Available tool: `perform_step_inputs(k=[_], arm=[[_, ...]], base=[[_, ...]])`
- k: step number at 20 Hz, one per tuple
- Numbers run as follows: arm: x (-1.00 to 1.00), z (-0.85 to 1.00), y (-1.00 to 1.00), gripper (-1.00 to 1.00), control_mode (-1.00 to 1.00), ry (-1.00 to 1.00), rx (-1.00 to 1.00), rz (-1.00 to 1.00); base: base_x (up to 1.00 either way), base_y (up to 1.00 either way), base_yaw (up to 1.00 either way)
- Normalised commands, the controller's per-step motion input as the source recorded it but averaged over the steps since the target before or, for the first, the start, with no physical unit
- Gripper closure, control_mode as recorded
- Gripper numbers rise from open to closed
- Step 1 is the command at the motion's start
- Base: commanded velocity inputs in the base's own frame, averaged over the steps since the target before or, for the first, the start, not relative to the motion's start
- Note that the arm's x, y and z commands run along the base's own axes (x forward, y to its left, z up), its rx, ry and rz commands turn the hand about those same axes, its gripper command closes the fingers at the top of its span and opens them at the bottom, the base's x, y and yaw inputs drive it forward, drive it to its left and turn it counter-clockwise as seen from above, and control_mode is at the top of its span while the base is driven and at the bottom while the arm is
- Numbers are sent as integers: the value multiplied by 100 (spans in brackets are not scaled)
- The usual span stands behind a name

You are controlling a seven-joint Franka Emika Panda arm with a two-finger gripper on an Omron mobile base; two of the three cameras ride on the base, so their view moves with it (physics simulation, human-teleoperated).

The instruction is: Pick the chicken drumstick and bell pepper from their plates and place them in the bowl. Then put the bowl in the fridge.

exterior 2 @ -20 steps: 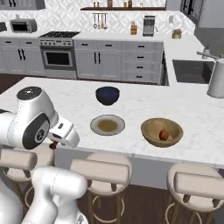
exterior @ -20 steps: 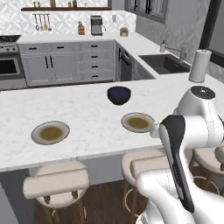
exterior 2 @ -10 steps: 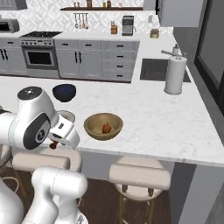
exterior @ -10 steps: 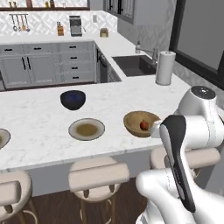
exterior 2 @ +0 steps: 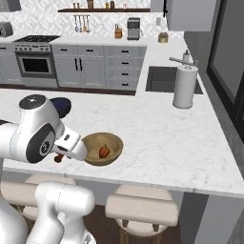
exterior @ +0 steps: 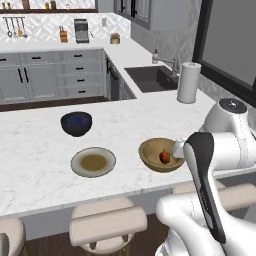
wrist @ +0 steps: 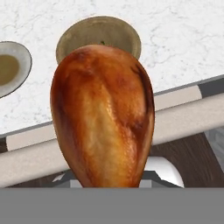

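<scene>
The orange-brown chicken drumstick [wrist: 103, 118] stands close in front of the hand camera, and my gripper [exterior 2: 61, 156] is shut on it, below and in front of the counter's front edge. Past that edge sits the tan wooden bowl [exterior: 160, 155] [exterior 2: 101, 148] [wrist: 98, 33] with the red bell pepper [exterior: 164, 157] [exterior 2: 104, 152] inside it. To the bowl's left lies one grey-tan plate [exterior: 93, 161] [wrist: 11, 65], bare. The drumstick hides my fingertips in the hand view. The fridge is out of view.
A dark blue bowl [exterior: 76, 123] stands behind the plate. A paper towel roll [exterior: 188, 82] [exterior 2: 185, 88] rises beside the sink [exterior: 150, 79] at the back right. Padded stools [exterior: 107, 225] [exterior 2: 143, 209] stand under the counter's front edge.
The base has driven right along the counter, so the whole scene slid left; the wooden bowl now sits just ahead of the arm. The drumstick stays in my gripper.
</scene>
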Motion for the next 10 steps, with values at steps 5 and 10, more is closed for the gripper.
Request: perform_step_inputs(k=[5, 10], arm=[[0, 0, 0, 100, 100, 0, 0, 0], [0, 0, 0, 100, 100, 0, 0, 0]], base=[[46, 9, 0], [27, 0, 0]])
